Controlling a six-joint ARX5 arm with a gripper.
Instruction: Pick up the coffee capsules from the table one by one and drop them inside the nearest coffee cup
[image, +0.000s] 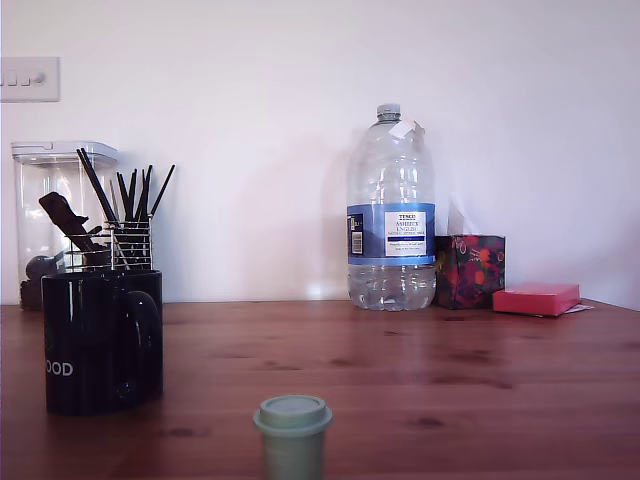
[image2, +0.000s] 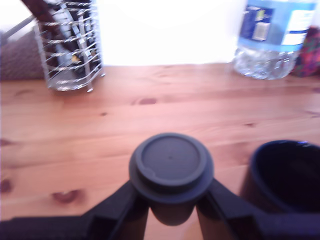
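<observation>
Gripper (image2: 171, 212) clenched on upright capsule (image2: 171, 165); mug (image2: 285, 175) open-mouthed, just beside it, to the wrist view's right; the carry presumably goes sideways.

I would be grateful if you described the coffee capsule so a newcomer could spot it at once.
Start at the wooden table, then its near edge in the exterior view, right of the black mug. The coffee capsule stands there alone: small, pale sage-green, with a round flanged rim, far smaller than the mug.
</observation>
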